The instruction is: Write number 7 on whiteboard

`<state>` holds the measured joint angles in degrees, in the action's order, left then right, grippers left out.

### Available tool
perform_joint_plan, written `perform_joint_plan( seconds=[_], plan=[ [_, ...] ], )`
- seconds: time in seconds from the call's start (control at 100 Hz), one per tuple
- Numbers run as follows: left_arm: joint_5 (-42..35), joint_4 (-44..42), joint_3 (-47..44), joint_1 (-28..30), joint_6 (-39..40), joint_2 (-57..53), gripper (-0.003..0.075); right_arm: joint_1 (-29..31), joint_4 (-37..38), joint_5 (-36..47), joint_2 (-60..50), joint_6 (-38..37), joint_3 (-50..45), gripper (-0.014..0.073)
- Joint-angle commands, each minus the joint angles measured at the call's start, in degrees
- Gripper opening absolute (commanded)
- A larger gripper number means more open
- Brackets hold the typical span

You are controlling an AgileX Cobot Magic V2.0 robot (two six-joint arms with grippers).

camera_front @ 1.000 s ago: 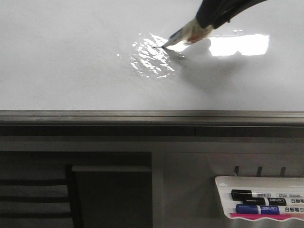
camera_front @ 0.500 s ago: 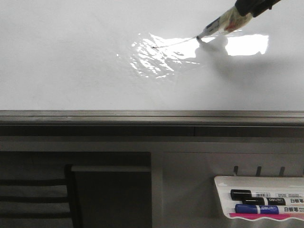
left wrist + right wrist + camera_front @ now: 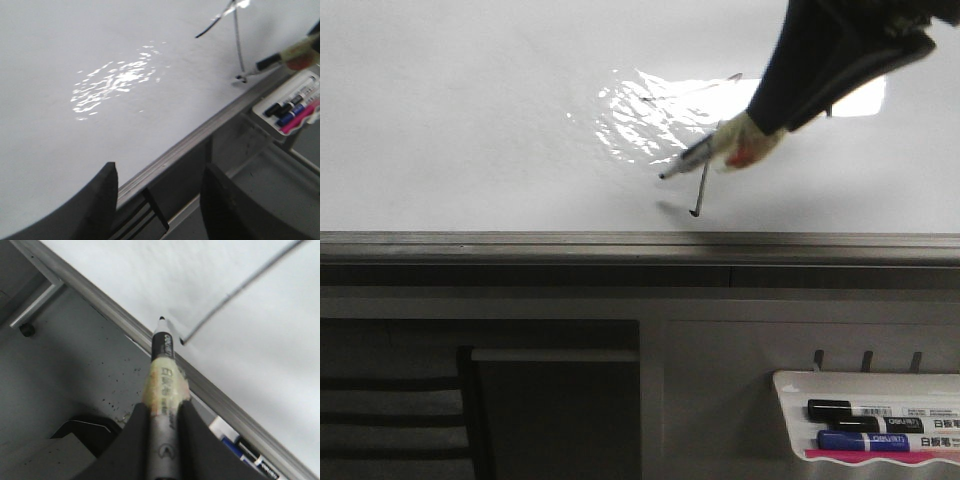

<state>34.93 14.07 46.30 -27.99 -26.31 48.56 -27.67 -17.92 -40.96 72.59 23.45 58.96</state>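
Plainly the right gripper (image 3: 162, 412) was clenched mid-barrel on the light, stiff, black-tipped marker (image 3: 162, 365), its tip lifted off the glossy, slippery white whiteboard (image 3: 470, 120), beside the thin dark number 7 (image 3: 701, 185).

Quick headcount: one whiteboard (image 3: 470, 130), with one 7 (image 3: 701, 192) on it, just beside the right end effector (image 3: 745, 140). End effectors: two, that one plus the left end effector (image 3: 157, 200), which only shows in its own wrist cam. Markers: four total. One marker (image 3: 695, 155) is clamped in the right end effector, and three more, two black markers (image 3: 860, 410) and a blue marker (image 3: 865, 440), sit in the one tray (image 3: 790, 385), well below that end effector. One pink strip (image 3: 880, 455) is in there too; can't tell what it is. Hooks (image 3: 865, 358) just above the tray: three.
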Motion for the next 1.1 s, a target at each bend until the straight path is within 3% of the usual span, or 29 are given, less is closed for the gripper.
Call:
perform_joint_plan(
  seconds=[0.0, 0.11, 0.34, 0.87, 1.09],
  plan=[
    [-1.2, 1.5, 4.2, -4.7, -3.3, 3.4, 0.0345, -2.6, -0.5, -0.1, -4.3, 7.0, 3.0, -0.0064],
    [-0.8, 1.5, 7.2, -11.7, -7.7, 8.8, 0.0345, -5.5, -0.5, -4.5, -7.1, 20.5, 3.3, -0.0064],
    [-3.5, 0.8, 13.0, -22.4, -15.3, 19.5, 0.0345, -7.1, -0.5, -8.2, -10.3, 30.2, 3.3, -0.0064],
    [-7.1, 1.0, 16.3, -25.1, -16.9, 28.5, 0.0343, -7.1, -0.7, -10.0, -10.4, 31.1, 3.3, -0.0064],
    [-6.3, 1.0, 16.3, -25.1, -16.9, 28.6, 0.0184, -7.1, -3.0, -10.7, -10.4, 31.1, 3.3, -0.0064]
  ],
)
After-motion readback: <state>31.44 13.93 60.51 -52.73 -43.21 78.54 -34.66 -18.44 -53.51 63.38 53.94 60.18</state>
